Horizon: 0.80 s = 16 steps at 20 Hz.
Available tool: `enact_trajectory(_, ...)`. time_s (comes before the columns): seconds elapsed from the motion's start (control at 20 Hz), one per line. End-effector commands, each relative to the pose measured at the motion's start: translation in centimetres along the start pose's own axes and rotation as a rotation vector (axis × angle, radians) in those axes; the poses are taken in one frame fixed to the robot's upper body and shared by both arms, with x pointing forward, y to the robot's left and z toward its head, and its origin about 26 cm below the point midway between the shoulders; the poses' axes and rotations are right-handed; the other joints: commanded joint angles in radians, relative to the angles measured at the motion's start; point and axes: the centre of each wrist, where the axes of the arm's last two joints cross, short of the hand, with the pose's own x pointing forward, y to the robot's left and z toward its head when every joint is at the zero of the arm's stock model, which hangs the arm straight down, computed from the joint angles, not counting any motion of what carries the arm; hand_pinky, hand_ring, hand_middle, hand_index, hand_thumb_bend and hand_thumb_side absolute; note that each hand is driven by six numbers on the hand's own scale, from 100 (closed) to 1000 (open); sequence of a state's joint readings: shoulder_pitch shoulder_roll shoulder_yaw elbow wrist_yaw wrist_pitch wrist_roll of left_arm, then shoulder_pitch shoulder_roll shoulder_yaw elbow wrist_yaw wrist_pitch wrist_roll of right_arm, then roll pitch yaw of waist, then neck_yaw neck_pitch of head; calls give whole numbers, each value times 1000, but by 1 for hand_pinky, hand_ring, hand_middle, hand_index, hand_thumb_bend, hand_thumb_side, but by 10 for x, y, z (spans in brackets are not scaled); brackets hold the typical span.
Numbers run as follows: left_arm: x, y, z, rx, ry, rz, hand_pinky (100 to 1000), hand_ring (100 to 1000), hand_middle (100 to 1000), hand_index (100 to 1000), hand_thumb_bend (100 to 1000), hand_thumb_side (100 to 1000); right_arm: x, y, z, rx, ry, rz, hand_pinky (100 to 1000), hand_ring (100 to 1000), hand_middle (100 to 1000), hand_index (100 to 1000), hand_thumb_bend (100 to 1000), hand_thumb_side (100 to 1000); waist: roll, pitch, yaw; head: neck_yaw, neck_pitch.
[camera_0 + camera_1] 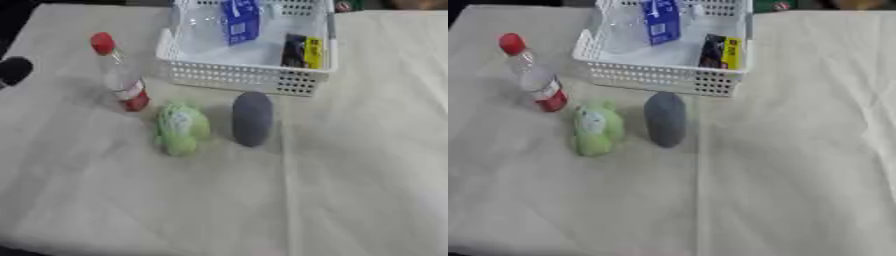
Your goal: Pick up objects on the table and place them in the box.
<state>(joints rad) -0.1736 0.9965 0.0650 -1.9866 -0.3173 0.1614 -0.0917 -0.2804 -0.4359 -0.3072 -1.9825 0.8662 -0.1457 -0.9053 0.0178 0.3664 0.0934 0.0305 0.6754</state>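
A clear plastic bottle (121,77) with a red cap and red label stands on the cloth-covered table, left of the basket. A green plush toy (181,128) lies in the middle. Just to its right lies a dark grey oval object (252,118). The white perforated basket (249,76) stands at the back centre. It holds a blue-and-white packet (241,21), a black-and-yellow packet (303,51) and some clear plastic. Neither of my hands shows clearly in either view.
The table (798,150) is covered with a pale cloth with creases. A black rounded shape (13,70) sits at the left edge; I cannot make out what it is. Small items show beyond the basket at the far edge.
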Motion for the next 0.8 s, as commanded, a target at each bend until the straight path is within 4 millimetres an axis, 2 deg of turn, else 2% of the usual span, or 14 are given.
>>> enact_trajectory(0.05,2,7,1,-84,19,5,1000,1000,1000,1000,744,1000,1,-2,-11,-20,-31,-8,910,870,789,888,100,1000,-1,-19,3,3,-11)
enact_trajectory(0.45,-1,-8,8,-214,76,53,1000,1000,1000,1000,743,1000,1,-2,-12,-22,-30,-11,910,869,787,885,100,1000,-5,-19,1,4,-17)
enact_trajectory(0.5,-1,-11,8,-230,85,62,1000,1000,1000,1000,716,1000,1,-2,-12,-23,-30,-11,910,869,787,884,100,1000,-5,-19,0,4,-19)
enact_trajectory(0.65,-1,-14,9,-249,101,78,1000,1000,1000,1000,710,1000,1,-2,-12,-23,-29,-12,910,869,787,884,100,1000,-7,-20,-2,5,-21)
enact_trajectory(0.7,-1,-14,9,-250,108,84,1000,1000,1000,1000,648,988,1,-2,-12,-23,-30,-12,910,869,786,883,100,1000,-7,-20,-2,6,-22)
enact_trajectory(0.8,0,-16,9,-254,121,107,1000,1000,1000,1000,622,963,1,-2,-12,-24,-29,-12,910,869,785,882,100,1000,-8,-19,-3,8,-23)
